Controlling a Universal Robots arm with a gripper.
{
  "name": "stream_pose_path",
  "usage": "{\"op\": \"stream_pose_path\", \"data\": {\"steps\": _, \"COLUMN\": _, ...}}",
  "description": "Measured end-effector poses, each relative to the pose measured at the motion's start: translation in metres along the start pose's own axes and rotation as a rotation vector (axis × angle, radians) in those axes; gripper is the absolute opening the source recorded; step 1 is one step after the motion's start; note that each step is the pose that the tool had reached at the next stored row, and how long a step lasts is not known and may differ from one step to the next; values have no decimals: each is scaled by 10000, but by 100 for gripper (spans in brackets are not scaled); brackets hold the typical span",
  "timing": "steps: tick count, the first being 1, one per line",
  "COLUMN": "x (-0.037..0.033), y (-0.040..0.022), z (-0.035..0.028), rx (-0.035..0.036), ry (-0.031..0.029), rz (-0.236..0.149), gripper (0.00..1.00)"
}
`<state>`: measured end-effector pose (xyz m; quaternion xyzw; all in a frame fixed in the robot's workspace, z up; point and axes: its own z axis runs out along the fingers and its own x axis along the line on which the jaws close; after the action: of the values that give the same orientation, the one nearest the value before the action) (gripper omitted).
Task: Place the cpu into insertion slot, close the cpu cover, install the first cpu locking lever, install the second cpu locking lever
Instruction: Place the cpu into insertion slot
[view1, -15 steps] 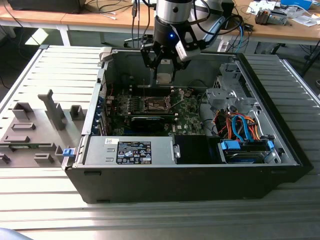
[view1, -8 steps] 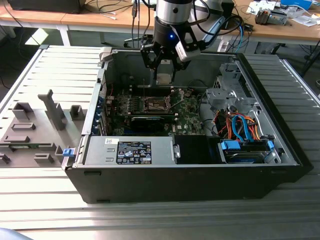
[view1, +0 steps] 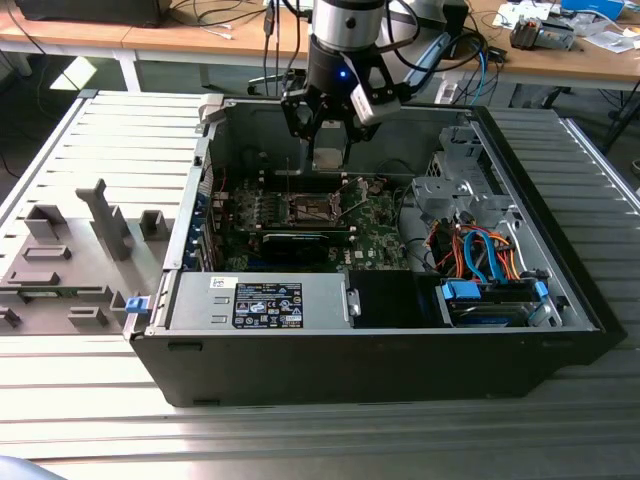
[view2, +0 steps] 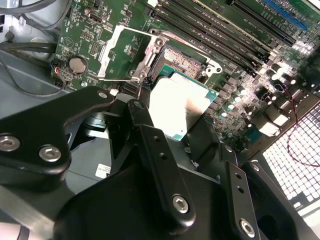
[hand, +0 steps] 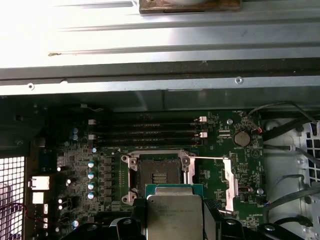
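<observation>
Your claw (view2: 172, 119) clamps the chip (view2: 181, 106) by its edges, holding it level near the open socket (view2: 186, 61), whose cover (view2: 148, 57) lies flipped aside for access.

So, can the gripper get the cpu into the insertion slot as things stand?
Probably yes: the cpu cover stands open, the insertion slot lies bare, and the gripper holds the cpu near it.

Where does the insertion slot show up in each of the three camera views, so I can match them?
Exterior view: the insertion slot sits on the motherboard, near the raised cpu.
Second wrist view: the slot lies beside the open cpu cover, just past the cpu.
First wrist view: the slot shows just past the cpu's edge.
Shared landmark: the silvery cpu.
</observation>
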<state>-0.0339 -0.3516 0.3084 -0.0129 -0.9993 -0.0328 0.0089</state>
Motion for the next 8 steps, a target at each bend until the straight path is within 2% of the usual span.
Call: {"op": "stream_pose_path", "data": {"steps": 8, "x": -1, "y": -2, "z": 29, "rx": 0, "ry": 0, "rz": 0, "gripper": 54}}
